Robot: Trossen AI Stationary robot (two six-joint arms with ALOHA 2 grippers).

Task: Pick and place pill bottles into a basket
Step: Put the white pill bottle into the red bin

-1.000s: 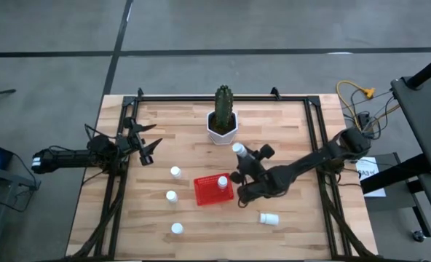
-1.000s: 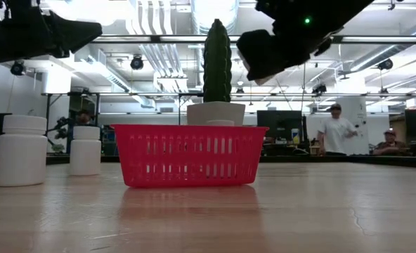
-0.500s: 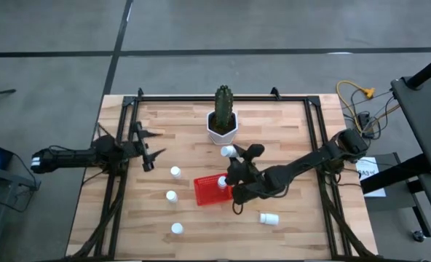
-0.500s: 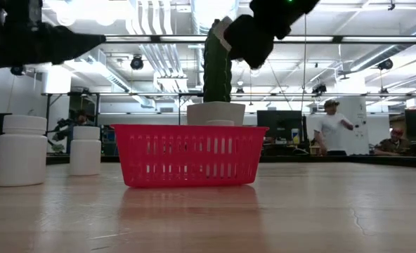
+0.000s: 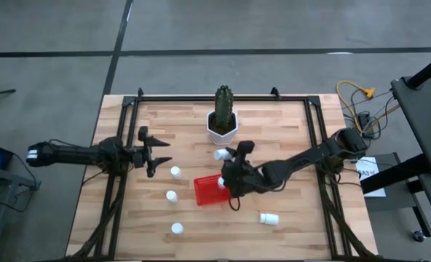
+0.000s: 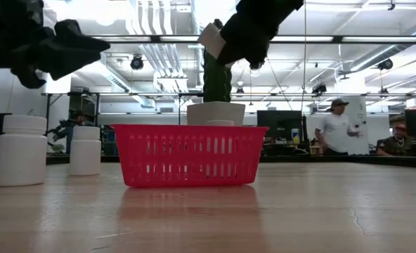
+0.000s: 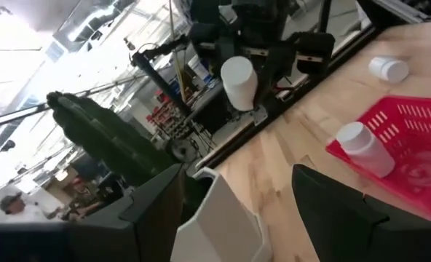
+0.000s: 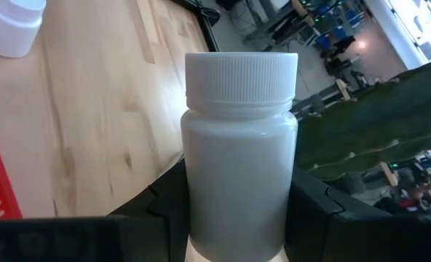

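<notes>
My right gripper [image 5: 226, 159] is shut on a white pill bottle [image 5: 220, 154], held in the air just beyond the far edge of the red basket [image 5: 214, 191]; the bottle also shows in the low view [image 6: 211, 39]. One bottle [image 5: 221, 181] stands in the basket. Three bottles [image 5: 175, 172] [image 5: 171, 196] [image 5: 177, 228] stand on the table left of the basket, and one [image 5: 269, 217] lies on its side to the near right. My left gripper [image 5: 157, 155] is open and empty above the table's left part. My right gripper pinches the bottle's body [image 8: 239, 182], below the cap, between its two fingers [image 8: 164, 200]. The bottle lies along the fingers with its cap [image 8: 241, 73] pointing away from the wrist. It is lifted clear of table and basket, and tilted.
A white hexagonal pot [image 5: 222, 129] with a green cactus [image 5: 223, 102] stands at the table's far middle, close behind the held bottle. Black rails [image 5: 314, 138] run along the table's left, right and far edges. People show in the room beyond [image 6: 334, 130].
My right gripper has carried the bottle toward the table's left, from right of the basket to above its far edge, still lifted clear. My left gripper has gone a little toward the table's right and turned about its wrist.
</notes>
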